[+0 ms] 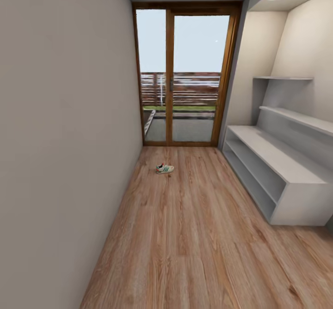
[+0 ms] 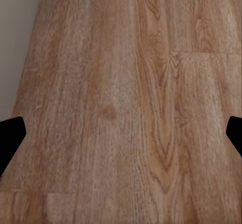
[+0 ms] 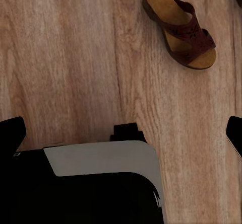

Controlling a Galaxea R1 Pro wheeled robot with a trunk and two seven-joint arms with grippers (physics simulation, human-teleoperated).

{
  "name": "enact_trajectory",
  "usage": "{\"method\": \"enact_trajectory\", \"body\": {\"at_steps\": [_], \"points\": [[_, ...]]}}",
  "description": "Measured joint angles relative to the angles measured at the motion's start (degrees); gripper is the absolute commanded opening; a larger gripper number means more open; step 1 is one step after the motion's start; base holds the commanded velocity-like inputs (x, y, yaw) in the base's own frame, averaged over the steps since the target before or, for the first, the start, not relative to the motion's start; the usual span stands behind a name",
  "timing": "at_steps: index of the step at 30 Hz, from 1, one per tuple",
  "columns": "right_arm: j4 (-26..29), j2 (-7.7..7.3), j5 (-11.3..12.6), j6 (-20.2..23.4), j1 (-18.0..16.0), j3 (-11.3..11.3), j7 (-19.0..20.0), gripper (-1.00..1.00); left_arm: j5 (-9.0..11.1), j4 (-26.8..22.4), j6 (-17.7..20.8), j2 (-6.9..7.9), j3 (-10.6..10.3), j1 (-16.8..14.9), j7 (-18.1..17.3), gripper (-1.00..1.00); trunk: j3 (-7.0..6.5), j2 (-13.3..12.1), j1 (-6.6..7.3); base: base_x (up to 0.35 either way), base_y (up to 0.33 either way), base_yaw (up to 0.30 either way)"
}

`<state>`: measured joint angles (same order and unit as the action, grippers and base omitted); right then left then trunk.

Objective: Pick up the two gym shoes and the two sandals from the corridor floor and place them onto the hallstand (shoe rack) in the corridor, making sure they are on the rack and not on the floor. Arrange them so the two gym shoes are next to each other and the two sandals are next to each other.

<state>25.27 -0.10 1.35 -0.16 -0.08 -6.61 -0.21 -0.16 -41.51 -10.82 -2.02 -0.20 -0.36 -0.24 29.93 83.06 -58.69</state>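
Pincers both spread, left [image 2: 121,133] over bare corridor floor [image 2: 126,83], right [image 3: 121,133] above floor near one sandal [image 3: 180,25]; gym shoe [image 1: 164,169] far ahead, hallstand [image 1: 277,161] rightward.

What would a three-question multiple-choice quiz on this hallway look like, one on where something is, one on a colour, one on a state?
1. Where does the gym shoe lie?
A. On the hallstand's top
B. On the corridor floor before the glass door
C. On an upper wall shelf

2. What colour is the sandal's strap?
A. Dark brown
B. Bright blue
C. White

3. How are the hallstand's bench shelves?
A. Full of shoes
B. Bare
C. Covered by a cloth

Answers:
1. B: in the head view the gym shoe sits on the corridor floor, short of the glass door.
2. A: the right wrist view shows a dark brown strap over a tan footbed.
3. B: the head view shows nothing on the hallstand.

The left gripper and right gripper have their fingertips wide apart, holding nothing.
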Motion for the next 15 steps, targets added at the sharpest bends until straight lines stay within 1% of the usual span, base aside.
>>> {"method": "enact_trajectory", "body": {"at_steps": [15], "points": [[0.01,0.00,0.00,0.00,0.00,0.00,-0.01,1.00,0.00,0.00,0.00,0.00,-0.01,0.01,0.00,1.00,0.00,0.00,0.00,0.349,0.000,0.000]]}}
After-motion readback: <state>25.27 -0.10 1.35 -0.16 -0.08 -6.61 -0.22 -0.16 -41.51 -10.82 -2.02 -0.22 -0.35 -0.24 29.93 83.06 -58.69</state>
